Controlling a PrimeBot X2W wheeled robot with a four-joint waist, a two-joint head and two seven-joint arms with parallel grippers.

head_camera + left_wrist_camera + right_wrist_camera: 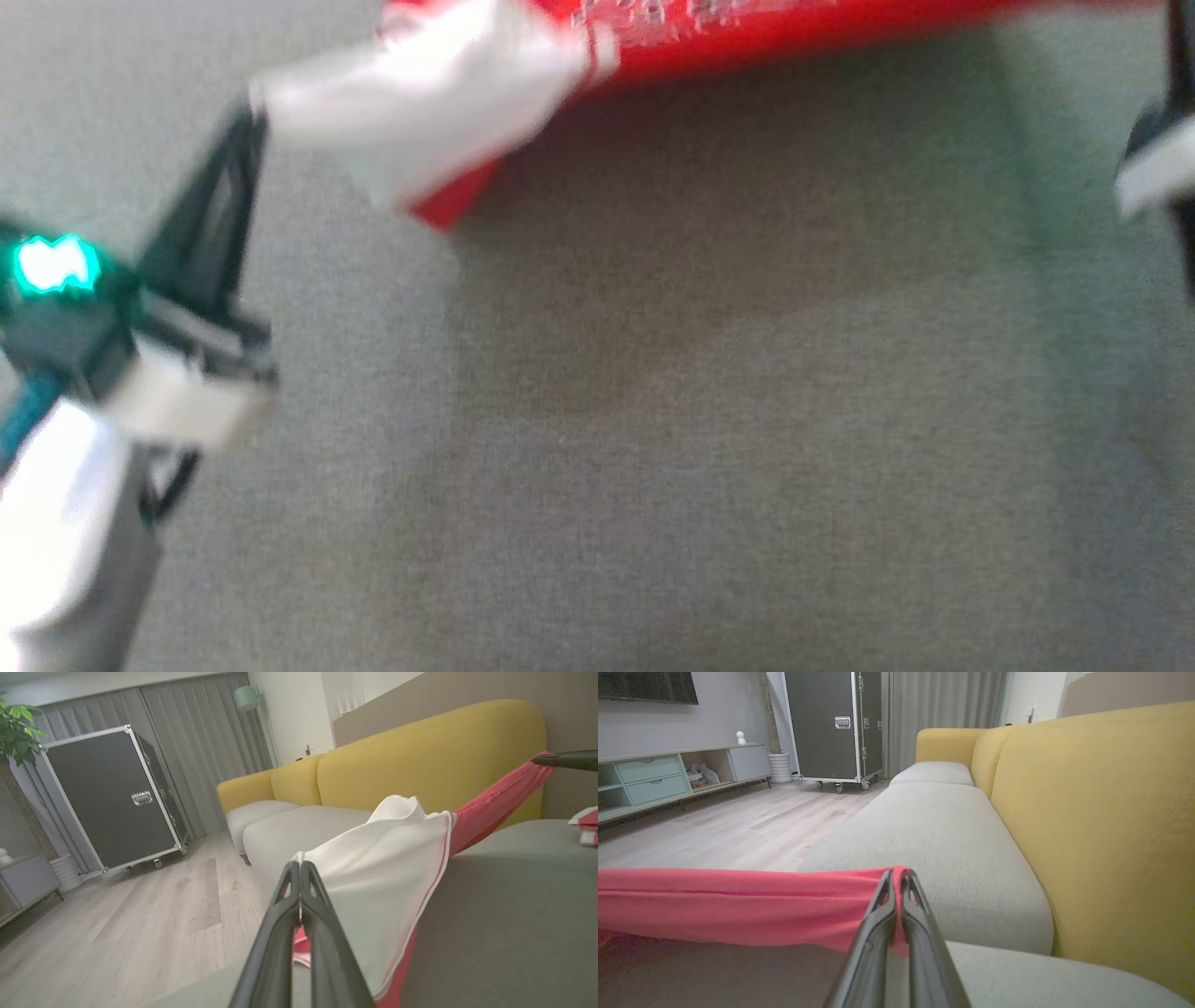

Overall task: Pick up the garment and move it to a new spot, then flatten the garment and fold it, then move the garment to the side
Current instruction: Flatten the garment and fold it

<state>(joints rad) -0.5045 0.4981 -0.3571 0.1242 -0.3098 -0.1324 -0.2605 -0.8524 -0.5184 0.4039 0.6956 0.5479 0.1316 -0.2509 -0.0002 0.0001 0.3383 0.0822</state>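
Note:
The garment (747,37) is red with a white part (420,93) and hangs stretched between my two grippers above the grey sofa seat (700,420). In the blurred head view my left gripper (250,117) meets the white end at the upper left, and my right gripper (1158,159) sits at the right edge. In the left wrist view the left gripper (300,865) is shut on the white cloth (387,858), and the red band (495,807) runs up to the right gripper's dark fingers (565,759). My right gripper (899,877) is shut on the red edge (738,905).
The yellow sofa back (1087,812) rises behind the grey cushions (934,826). A black wheeled flight case (112,798) stands on the wooden floor (140,933) by grey curtains. A low sideboard (668,774) lines the wall. Another small red and white cloth (586,826) lies on the seat.

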